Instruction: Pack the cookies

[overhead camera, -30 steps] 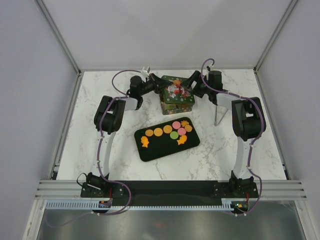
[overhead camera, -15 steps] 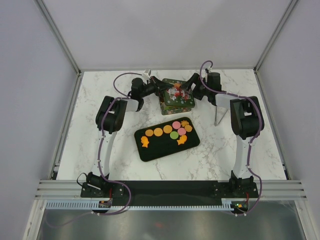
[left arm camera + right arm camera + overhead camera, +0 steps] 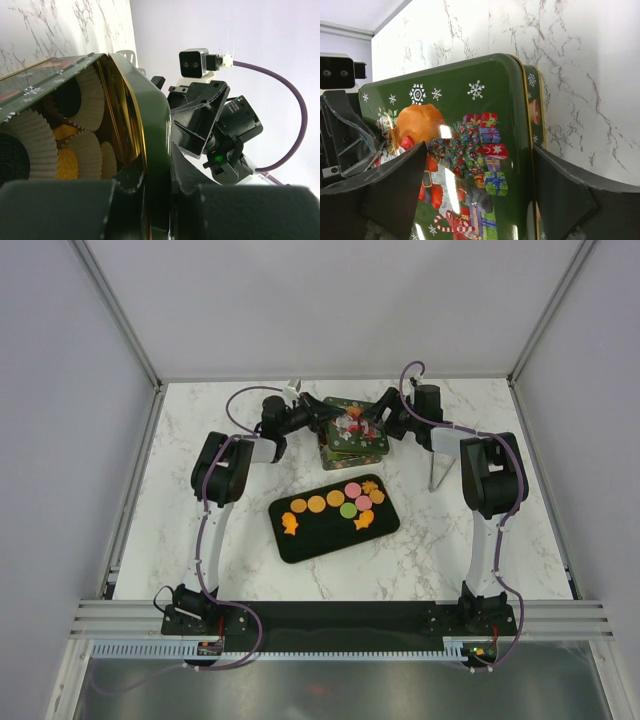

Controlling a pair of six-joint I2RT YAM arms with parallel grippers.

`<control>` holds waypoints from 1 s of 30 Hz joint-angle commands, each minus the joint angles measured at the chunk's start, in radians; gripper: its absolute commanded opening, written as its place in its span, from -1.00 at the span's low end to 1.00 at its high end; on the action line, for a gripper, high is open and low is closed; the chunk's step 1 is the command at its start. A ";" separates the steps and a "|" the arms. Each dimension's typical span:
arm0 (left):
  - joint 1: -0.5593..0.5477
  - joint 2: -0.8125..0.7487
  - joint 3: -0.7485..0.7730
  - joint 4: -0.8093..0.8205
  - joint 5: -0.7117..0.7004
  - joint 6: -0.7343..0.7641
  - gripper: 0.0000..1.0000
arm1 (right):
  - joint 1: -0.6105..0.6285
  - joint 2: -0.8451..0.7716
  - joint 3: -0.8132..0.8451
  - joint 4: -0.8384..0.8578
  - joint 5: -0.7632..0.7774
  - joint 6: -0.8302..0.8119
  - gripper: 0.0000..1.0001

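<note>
Marble table (image 3: 200,540), seen from above: the cookies (image 3: 340,502) lie on a black tray (image 3: 320,538) at its centre, with the green tin (image 3: 352,452) at the tray's 12 o'clock. The left gripper (image 3: 318,418) meets the tin's lid (image 3: 350,424) at 9 o'clock, the right gripper (image 3: 378,420) at 3 o'clock. At the left wrist, the fingers (image 3: 55,210) pinch the lid's rim above paper liners (image 3: 30,140). At the right wrist, the fingers (image 3: 395,190) straddle the lid; I cannot tell whether they press it.

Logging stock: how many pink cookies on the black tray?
2. One pink cookie sits behind the green cookie on the black tray's right half; the other beside it. None look hidden.
</note>
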State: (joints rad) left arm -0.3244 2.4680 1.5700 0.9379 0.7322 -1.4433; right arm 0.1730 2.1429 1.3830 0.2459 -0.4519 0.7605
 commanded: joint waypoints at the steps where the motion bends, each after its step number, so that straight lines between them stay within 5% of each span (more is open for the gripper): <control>1: 0.010 -0.003 0.019 0.093 -0.017 -0.049 -0.71 | 0.006 0.017 0.036 -0.014 -0.025 -0.018 0.70; 4: 0.012 -0.007 0.015 0.096 -0.011 -0.048 -0.60 | 0.006 0.018 0.037 -0.016 -0.024 -0.018 0.48; 10: 0.024 -0.023 -0.013 0.104 -0.001 -0.040 -0.37 | 0.008 0.028 0.047 -0.025 -0.019 -0.018 0.38; 30: 0.074 -0.093 -0.125 0.114 0.033 0.000 -0.08 | 0.008 0.069 0.074 -0.034 -0.021 -0.013 0.39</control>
State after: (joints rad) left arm -0.2707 2.4401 1.4574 0.9905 0.7456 -1.4643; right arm 0.1776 2.1933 1.4254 0.2222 -0.4759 0.7631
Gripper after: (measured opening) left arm 0.455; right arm 0.696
